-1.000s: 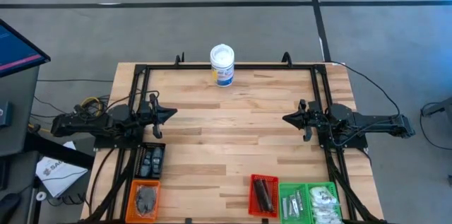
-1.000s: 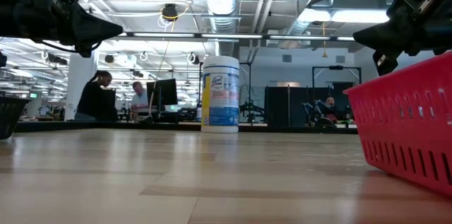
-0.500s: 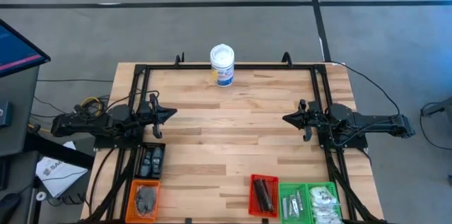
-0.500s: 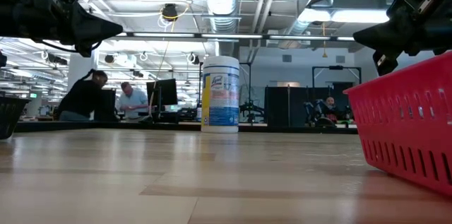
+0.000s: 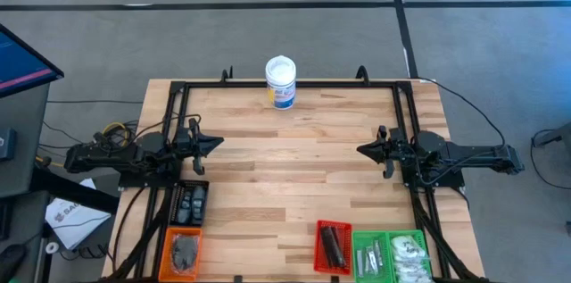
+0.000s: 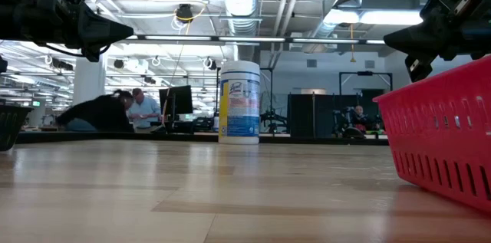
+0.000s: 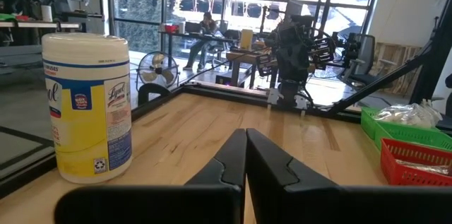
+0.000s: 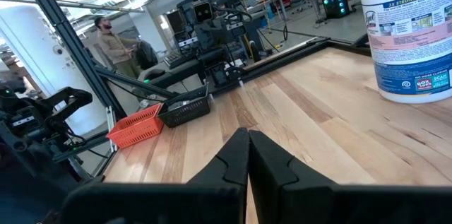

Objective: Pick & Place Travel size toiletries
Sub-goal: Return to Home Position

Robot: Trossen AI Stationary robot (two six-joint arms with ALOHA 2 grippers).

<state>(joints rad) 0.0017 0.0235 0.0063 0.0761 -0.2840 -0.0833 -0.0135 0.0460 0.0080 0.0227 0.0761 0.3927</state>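
The left tool [image 5: 217, 143] and the right tool [image 5: 361, 150] hang over the tabletop [image 5: 285, 176], 1 to each side of the white tub [image 5: 280, 82]. Each has its 2 fingers pressed together, gripping nothing. The travel size toiletries lie at the edge opposite the tub: black sticks [image 5: 334, 245] in the red tray [image 5: 319, 247], silvery pieces [image 5: 370, 256] and clear packets [image 5: 409, 249] in the green trays [image 5: 355, 256], and dark items [image 5: 185, 252] in the orange tray [image 5: 167, 252].

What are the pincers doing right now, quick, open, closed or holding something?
Left pincer: closed, holding nothing.
Right pincer: closed, holding nothing.
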